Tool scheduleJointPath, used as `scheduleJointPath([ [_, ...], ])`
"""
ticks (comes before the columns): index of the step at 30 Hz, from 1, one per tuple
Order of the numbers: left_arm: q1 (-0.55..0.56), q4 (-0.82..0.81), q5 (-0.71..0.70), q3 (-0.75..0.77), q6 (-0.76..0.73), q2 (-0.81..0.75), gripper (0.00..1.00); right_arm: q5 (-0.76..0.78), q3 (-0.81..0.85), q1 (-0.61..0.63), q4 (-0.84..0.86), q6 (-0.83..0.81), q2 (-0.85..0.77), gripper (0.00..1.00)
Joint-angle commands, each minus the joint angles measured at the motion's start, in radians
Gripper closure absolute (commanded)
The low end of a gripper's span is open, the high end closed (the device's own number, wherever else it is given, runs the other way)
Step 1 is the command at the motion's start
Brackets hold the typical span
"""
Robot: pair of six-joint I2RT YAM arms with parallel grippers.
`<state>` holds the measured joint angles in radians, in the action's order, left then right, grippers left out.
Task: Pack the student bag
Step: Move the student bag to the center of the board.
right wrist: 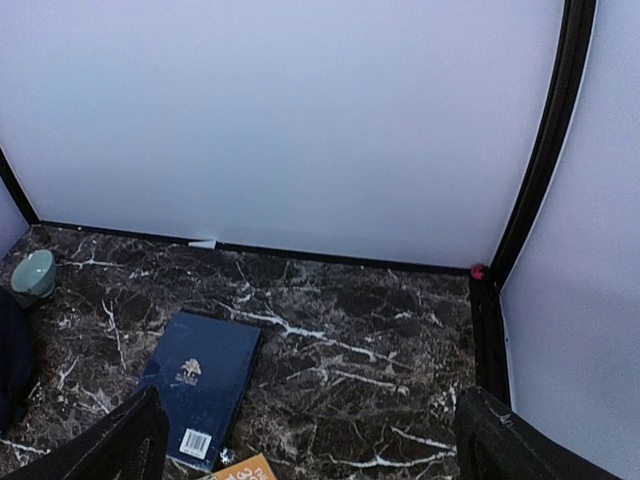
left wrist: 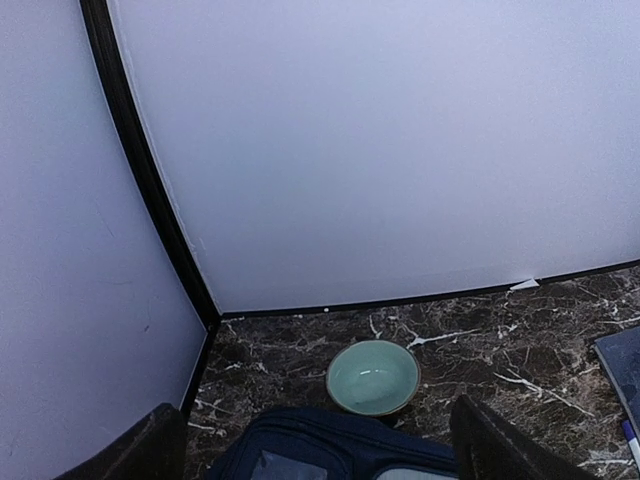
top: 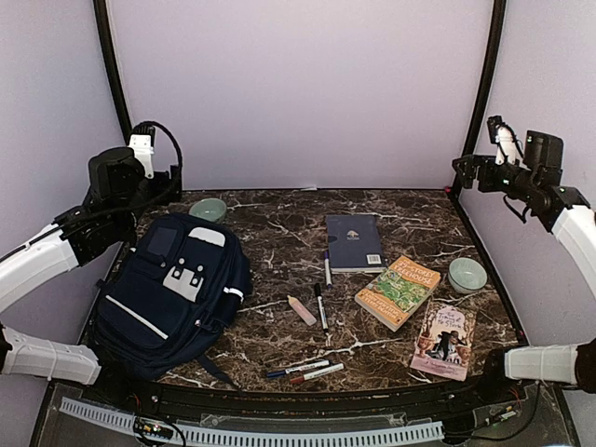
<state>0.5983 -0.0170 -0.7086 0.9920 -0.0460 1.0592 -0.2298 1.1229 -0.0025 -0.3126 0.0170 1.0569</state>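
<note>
**Left gripper** [top: 173, 184]: jaws fully released, nothing held, raised off the table. Directly beneath it and toward the arm's base lies the student bag [top: 172, 289], flat with its front pockets up. This arm is probably the one to open it. Whether the zips are open cannot be told. A green bowl [top: 208, 209] sits just past the bag's top edge.

**Right gripper** [top: 464, 170]: also released, empty and raised. Below and inward of it lie the navy book [top: 354, 242] and markers [top: 319, 305], spaced apart, probably for single picks.

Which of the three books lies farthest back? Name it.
The navy-blue book, flat near the middle of the table. The orange-and-green book and the pinkish book lie nearer the front, further right.
</note>
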Motion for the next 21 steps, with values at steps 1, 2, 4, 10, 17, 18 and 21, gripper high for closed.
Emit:
scheduleJointPath([
  [1,-0.096,-0.053,0.155,-0.073,0.015,0.003,0.13,0.003,-0.082,-0.011,0.052,0.009,0.001,0.0],
  [2,-0.113,-0.036,0.186,-0.078,0.018,0.01,0.17,-0.008,-0.096,-0.013,0.051,0.0,0.002,0.0],
  [4,-0.154,-0.003,0.248,-0.084,0.034,0.024,0.26,-0.052,-0.128,-0.016,0.04,-0.039,0.003,0.01],
  [10,-0.243,0.134,0.457,-0.077,0.107,0.036,0.26,-0.154,-0.182,-0.02,0.023,-0.126,0.02,0.02],
  [17,-0.165,0.353,0.599,-0.068,0.217,0.02,0.33,-0.355,-0.248,-0.012,0.077,-0.153,0.064,0.15],
  [18,-0.137,0.393,0.606,-0.063,0.237,0.026,0.34,-0.379,-0.262,-0.012,0.082,-0.159,0.066,0.16],
  [21,-0.037,0.496,0.608,-0.058,0.303,0.038,0.35,-0.437,-0.323,-0.011,0.104,-0.195,0.055,0.2],
])
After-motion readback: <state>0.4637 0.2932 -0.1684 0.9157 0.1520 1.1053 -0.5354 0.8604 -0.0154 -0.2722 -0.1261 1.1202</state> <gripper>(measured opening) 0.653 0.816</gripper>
